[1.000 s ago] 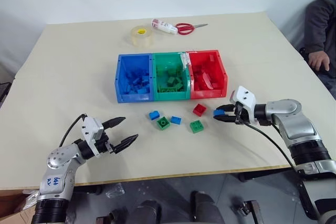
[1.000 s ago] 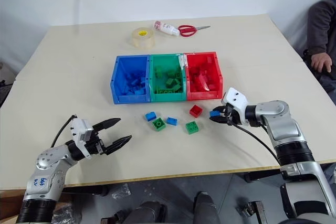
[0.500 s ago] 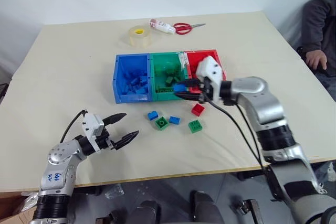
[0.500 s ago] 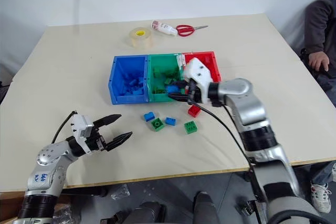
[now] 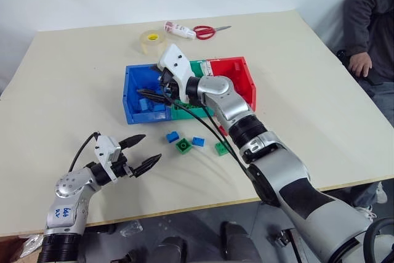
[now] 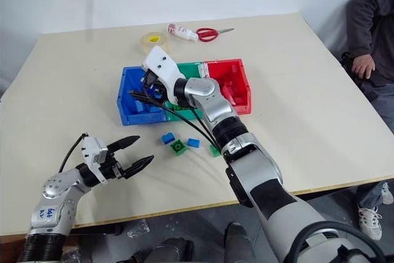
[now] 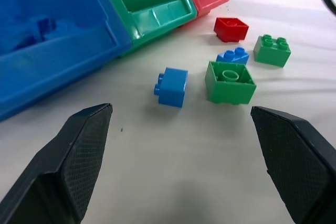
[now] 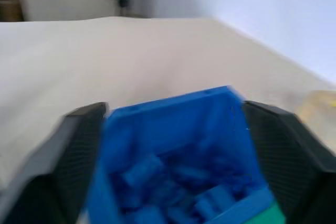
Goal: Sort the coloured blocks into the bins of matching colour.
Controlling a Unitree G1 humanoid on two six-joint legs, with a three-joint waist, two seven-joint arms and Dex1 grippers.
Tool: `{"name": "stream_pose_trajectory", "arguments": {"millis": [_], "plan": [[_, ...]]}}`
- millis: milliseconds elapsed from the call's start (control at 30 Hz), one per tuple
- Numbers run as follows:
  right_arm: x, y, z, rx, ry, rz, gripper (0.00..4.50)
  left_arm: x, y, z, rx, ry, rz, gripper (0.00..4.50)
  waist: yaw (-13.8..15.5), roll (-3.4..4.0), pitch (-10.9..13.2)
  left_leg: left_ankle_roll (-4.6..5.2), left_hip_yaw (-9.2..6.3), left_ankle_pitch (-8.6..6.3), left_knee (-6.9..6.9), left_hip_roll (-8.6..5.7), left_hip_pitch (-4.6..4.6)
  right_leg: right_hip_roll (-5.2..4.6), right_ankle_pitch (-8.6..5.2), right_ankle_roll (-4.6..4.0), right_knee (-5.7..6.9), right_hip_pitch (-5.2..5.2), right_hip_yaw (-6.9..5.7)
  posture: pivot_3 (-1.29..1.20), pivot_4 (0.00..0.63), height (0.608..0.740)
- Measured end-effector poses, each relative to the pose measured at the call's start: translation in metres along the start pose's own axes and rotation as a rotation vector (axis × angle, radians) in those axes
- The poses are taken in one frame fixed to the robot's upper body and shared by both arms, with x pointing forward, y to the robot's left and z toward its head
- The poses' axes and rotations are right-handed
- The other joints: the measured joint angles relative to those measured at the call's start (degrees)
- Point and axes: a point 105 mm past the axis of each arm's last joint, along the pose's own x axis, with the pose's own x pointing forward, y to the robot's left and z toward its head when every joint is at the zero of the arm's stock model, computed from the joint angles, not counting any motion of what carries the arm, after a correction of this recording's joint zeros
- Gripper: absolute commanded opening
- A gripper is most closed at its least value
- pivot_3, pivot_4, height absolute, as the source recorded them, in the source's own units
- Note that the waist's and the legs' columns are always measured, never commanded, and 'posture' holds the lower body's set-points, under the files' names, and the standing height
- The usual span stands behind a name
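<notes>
Three joined bins stand mid-table: the blue bin (image 5: pixel 130 104), the green bin (image 5: pixel 198 67) and the red bin (image 5: pixel 241 73). My right gripper (image 5: pixel 148 81) hovers over the blue bin, open, with no block between its fingers (image 8: pixel 73 166); the bin (image 8: pixel 173 114) below holds several blue blocks. In front of the bins lie a blue block (image 5: pixel 172 136), a green block (image 5: pixel 183 146), another blue block (image 5: pixel 198 141) and another green block (image 5: pixel 220 148). A red block (image 7: pixel 231 29) lies beyond them. My left gripper (image 5: pixel 151 147) stands open and empty near the front left, pointing at these blocks.
A clear tape roll (image 5: pixel 151 40), a small white bottle (image 5: pixel 175 28) and red scissors (image 5: pixel 206 29) lie at the back. A seated person (image 5: pixel 369 29) is at the table's right side. My right arm crosses over the green bin and the front of the red bin.
My right arm swung left from beside the red bin to above the blue bin, carrying a blue block, and its jaws have opened. The left arm stayed put. The camera view shifted.
</notes>
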Motion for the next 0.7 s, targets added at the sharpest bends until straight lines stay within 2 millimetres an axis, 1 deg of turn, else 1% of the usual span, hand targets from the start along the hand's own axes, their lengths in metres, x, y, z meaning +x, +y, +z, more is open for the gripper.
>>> {"name": "stream_pose_trajectory", "arguments": {"millis": [100, 200, 267, 333, 367, 467, 533, 567, 600, 667, 700], "plan": [[-0.01, -0.005, -0.004, -0.011, -0.005, 0.012, 4.42, 0.0, 0.0, 0.0, 0.0, 0.0, 0.001, 4.5, -0.08, 0.0, 0.0, 0.0, 0.02, 0.0, 0.0, 0.01, -0.02, 0.0, 0.0, 0.0, -0.01, -0.03, 0.0, 0.0, 0.15, 0.74], [-0.036, -0.005, -0.016, -0.019, -0.007, 0.068, 4.42, 0.001, 0.0, 0.0, 0.0, -0.002, -0.002, 4.5, 0.09, 0.0, -0.01, 0.01, 0.02, -0.01, 0.05, 0.0, -0.06, -0.03, 0.0, 0.0, -0.02, -0.02, 0.0, 0.0, 0.15, 0.74], [-0.062, -0.005, -0.029, -0.005, 0.023, 0.102, 4.42, 0.002, 0.0, 0.0, -0.001, -0.003, -0.008, 4.5, 0.14, 0.0, -0.01, 0.05, 0.04, -0.03, 0.13, -0.01, -0.11, -0.04, 0.0, 0.01, -0.02, -0.03, 0.0, 0.0, 0.15, 0.74], [-0.092, -0.002, -0.036, -0.007, 0.055, 0.144, 4.42, 0.005, -0.001, 0.003, 0.004, -0.01, -0.024, 4.5, 0.37, -0.01, -0.01, 0.05, 0.02, -0.05, 0.22, 0.0, -0.18, -0.05, 0.01, 0.01, -0.03, -0.06, -0.03, 0.0, 0.15, 0.74], [-0.111, 0.0, -0.041, -0.012, 0.089, 0.164, 4.42, 0.007, -0.001, 0.004, 0.007, -0.013, -0.034, 4.5, 0.54, 0.0, -0.01, 0.07, 0.03, -0.07, 0.27, -0.01, -0.2, -0.06, 0.01, 0.01, -0.04, -0.05, -0.04, 0.0, 0.15, 0.74], [-0.16, 0.004, -0.057, 0.003, 0.215, 0.184, 4.42, 0.007, 0.0, 0.0, -0.004, 0.001, -0.059, 4.5, 0.67, 0.02, -0.02, 0.1, 0.16, -0.14, 0.39, -0.02, -0.2, -0.07, 0.01, 0.02, -0.07, -0.04, -0.01, 0.0, 0.15, 0.74], [-0.183, 0.006, -0.064, 0.024, 0.286, 0.178, 4.42, 0.009, -0.004, -0.002, -0.009, 0.006, -0.089, 4.5, 0.57, 0.02, -0.02, 0.09, 0.29, -0.16, 0.4, 0.01, -0.2, -0.07, 0.01, 0.02, -0.1, -0.07, 0.06, 0.0, 0.15, 0.74], [-0.2, 0.009, -0.068, 0.038, 0.331, 0.179, 4.42, 0.011, -0.006, -0.001, -0.008, 0.005, -0.113, 4.5, 0.9, 0.03, -0.01, 0.09, 0.29, -0.16, 0.39, 0.03, -0.2, -0.08, 0.01, 0.02, -0.1, -0.07, 0.06, 0.0, 0.15, 0.74], [-0.211, 0.011, -0.07, 0.052, 0.361, 0.178, 4.42, 0.011, -0.006, -0.002, -0.008, 0.01, -0.121, 4.5, 1.04, 0.03, -0.01, 0.07, 0.32, -0.18, 0.42, 0.05, -0.2, -0.06, 0.01, 0.02, -0.11, -0.08, 0.07, 0.0, 0.15, 0.74], [-0.245, 0.018, -0.075, 0.081, 0.451, 0.172, 4.42, 0.01, -0.003, -0.003, -0.007, 0.022, -0.136, 4.5, 1.91, 0.03, -0.01, 0.16, 0.43, -0.26, 0.52, 0.05, -0.2, -0.07, 0.01, 0.03, -0.12, -0.08, 0.13, 0.0, 0.15, 0.74], [-0.259, 0.021, -0.078, 0.102, 0.494, 0.168, 4.42, 0.007, -0.001, -0.004, -0.002, 0.028, -0.134, 4.5, 2.17, 0.03, -0.01, 0.2, 0.44, -0.32, 0.65, 0.05, -0.2, -0.06, 0.01, 0.03, -0.13, -0.05, 0.13, 0.0, 0.15, 0.74]]}}
